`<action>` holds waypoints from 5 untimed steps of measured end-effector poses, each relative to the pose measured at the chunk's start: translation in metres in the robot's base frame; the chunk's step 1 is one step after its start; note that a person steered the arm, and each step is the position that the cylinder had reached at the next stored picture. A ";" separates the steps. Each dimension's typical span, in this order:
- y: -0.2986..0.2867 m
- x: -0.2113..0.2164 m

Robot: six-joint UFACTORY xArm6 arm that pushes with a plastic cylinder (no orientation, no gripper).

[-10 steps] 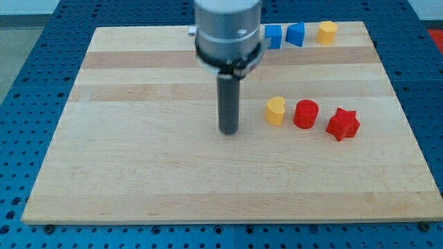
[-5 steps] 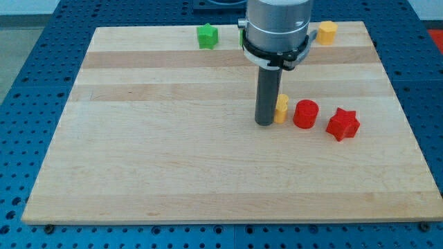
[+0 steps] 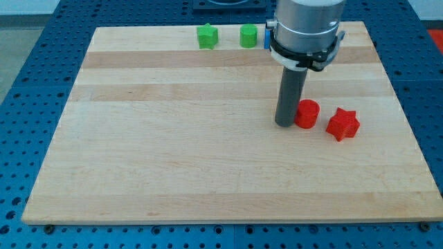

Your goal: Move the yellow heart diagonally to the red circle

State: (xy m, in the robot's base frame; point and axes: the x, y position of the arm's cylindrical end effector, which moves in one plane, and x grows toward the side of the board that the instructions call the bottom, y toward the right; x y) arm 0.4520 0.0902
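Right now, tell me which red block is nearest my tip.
The red circle: it sits right beside my tip, on the view's right. The red star lies farther right, apart from it.

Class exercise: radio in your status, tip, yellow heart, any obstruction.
My tip down at red circle's left edge. Yellow heart not visible, possibly behind the rod. Red star right of circle, apart.

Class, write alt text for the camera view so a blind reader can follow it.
A dark rod's tip rests on a wooden board, right beside the left of a red cylinder block; a red star block lies further right. Two green blocks sit near the top edge; no yellow heart shows.
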 end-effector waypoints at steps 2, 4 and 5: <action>0.000 -0.033; -0.075 -0.035; -0.085 -0.035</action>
